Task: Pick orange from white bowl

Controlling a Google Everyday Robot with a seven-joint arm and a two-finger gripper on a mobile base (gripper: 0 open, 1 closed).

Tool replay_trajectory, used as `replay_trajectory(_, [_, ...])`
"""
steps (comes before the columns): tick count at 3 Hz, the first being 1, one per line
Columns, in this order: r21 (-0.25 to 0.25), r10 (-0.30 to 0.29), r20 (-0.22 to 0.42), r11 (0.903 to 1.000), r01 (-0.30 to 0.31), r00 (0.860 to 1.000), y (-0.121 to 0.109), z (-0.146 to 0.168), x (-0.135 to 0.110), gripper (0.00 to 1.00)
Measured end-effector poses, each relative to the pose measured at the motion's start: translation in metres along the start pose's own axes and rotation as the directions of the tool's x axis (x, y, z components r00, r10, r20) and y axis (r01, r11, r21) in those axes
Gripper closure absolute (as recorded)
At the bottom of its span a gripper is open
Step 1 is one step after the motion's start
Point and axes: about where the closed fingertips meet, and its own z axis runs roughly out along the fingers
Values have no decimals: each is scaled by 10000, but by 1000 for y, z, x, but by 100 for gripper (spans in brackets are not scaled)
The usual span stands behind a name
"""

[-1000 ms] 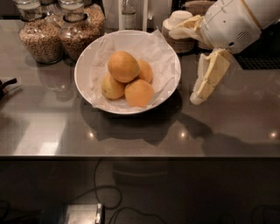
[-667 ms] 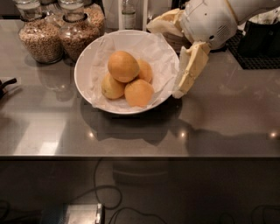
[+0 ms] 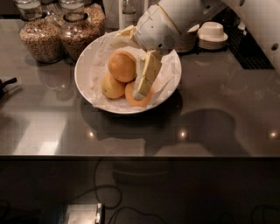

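The white bowl point(image 3: 87, 83), lined with crinkled white paper, sits on the dark counter at centre. It holds the large round orange point(image 3: 118, 68), a paler yellowish fruit point(image 3: 112, 86) at its lower left and a smaller deep-orange fruit point(image 3: 131, 98) in front. My gripper point(image 3: 127, 65) hangs over the bowl, open. One cream finger point(image 3: 146, 74) points down on the orange's right and covers part of the smaller fruit. The other finger point(image 3: 122, 36) lies above the orange, at the bowl's back. The orange sits between them.
Two glass jars of grain point(image 3: 41, 37) point(image 3: 81, 30) stand at the back left, close to the bowl. Stacked cream bowls point(image 3: 212, 36) and a dark grid mat point(image 3: 251, 48) are at the back right. A bottle point(image 3: 127, 11) stands behind the bowl. The counter's front edge point(image 3: 140, 155) runs across the frame.
My gripper has moved left from beside the bowl's right rim to over the bowl, with its fingers now on either side of the orange. The fruits have not moved.
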Motion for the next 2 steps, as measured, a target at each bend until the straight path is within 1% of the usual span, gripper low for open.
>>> replay_trajectory(1, [-692, -68, -276, 9976, 49, 9996, -23, 35, 7, 0])
replay_trajectory(2, [-414, -649, -727, 9972, 621, 9952, -53, 41, 0, 0])
